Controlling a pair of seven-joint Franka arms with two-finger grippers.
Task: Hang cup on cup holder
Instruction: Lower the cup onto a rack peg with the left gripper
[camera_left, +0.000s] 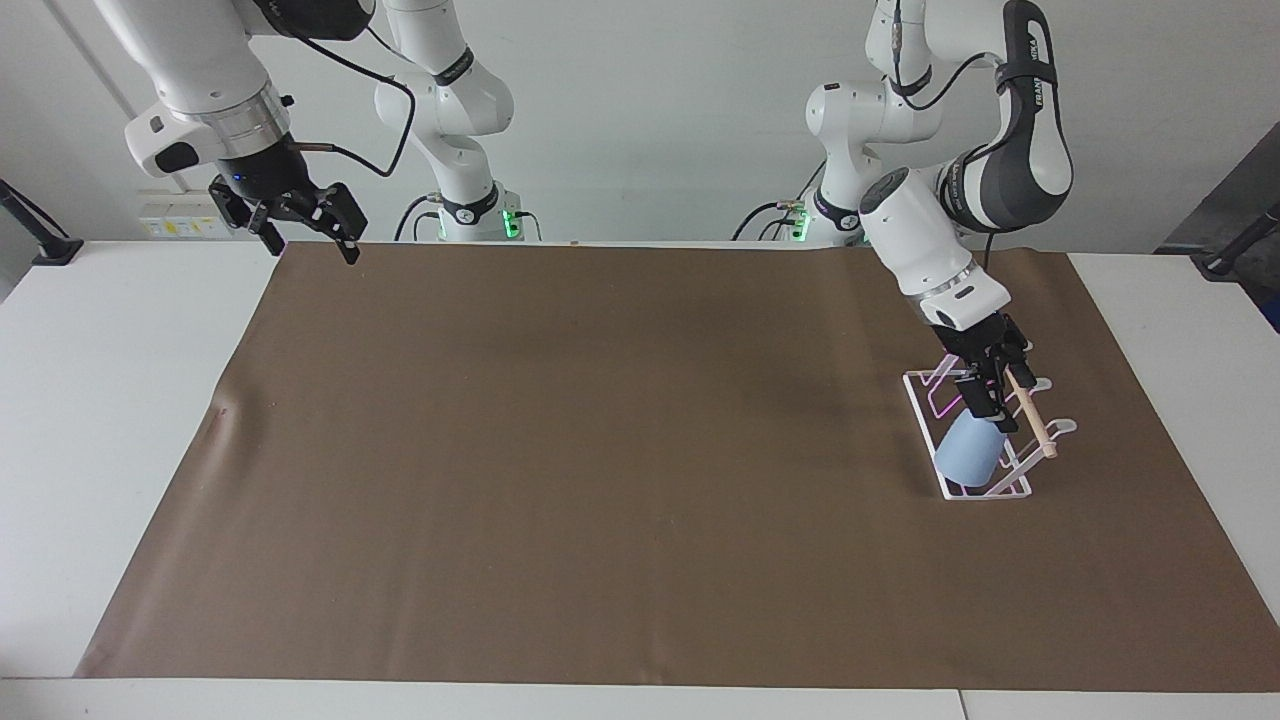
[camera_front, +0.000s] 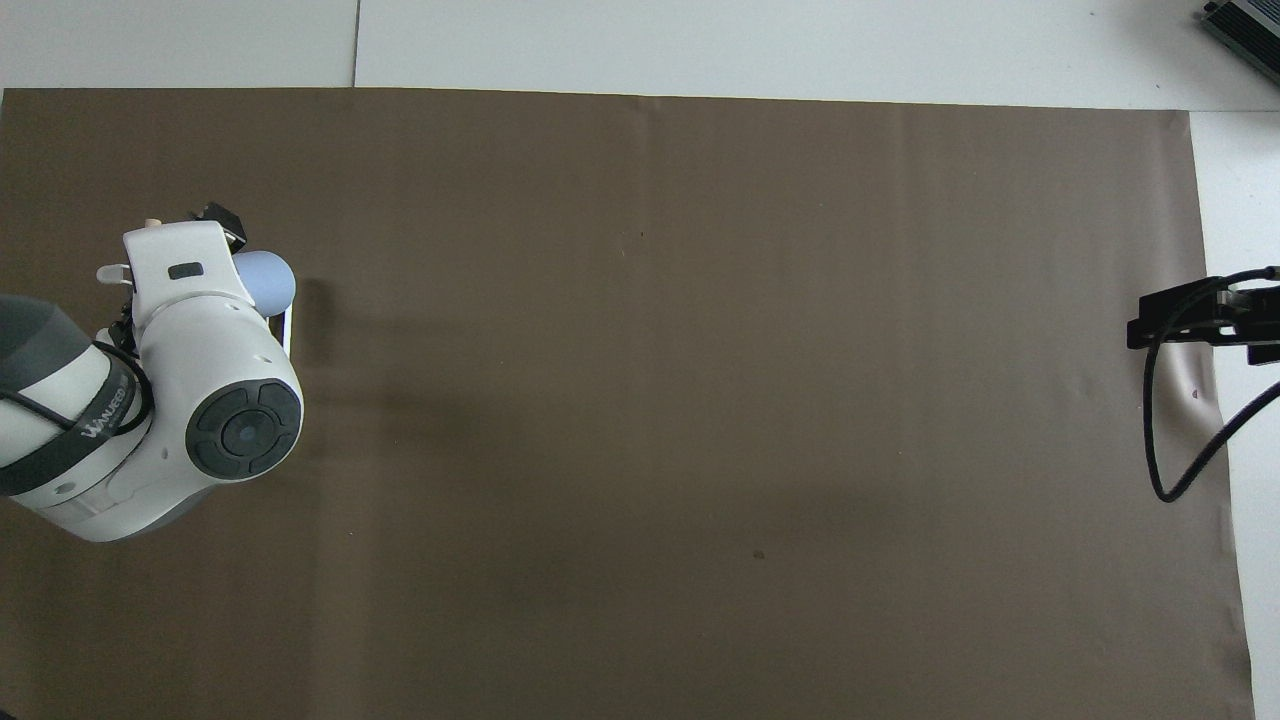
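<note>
Light blue cup (camera_left: 968, 458) hung on the white wire cup holder (camera_left: 1010, 489).
Left gripper (camera_left: 992, 398) hovers just above it, jaws apart (empty); right gripper (camera_left: 300, 226) waits, spread wide.

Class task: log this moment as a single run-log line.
cup: on cup holder | left hand: above cup | right hand: waiting

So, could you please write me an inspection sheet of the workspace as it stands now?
Surface: brown mat on white table, creased near the right arm's end.
Job's things: cup tilted on cup holder, at the left arm's end.
Clutter: nothing seen.
Grippers: left pincer over the cup holder just above the cup, open; right pincer waits, open, over the mat's side edge.
Cables: black cable loops from the right pincer.
Surroundings: white wall, arm bases with green lights.
</note>
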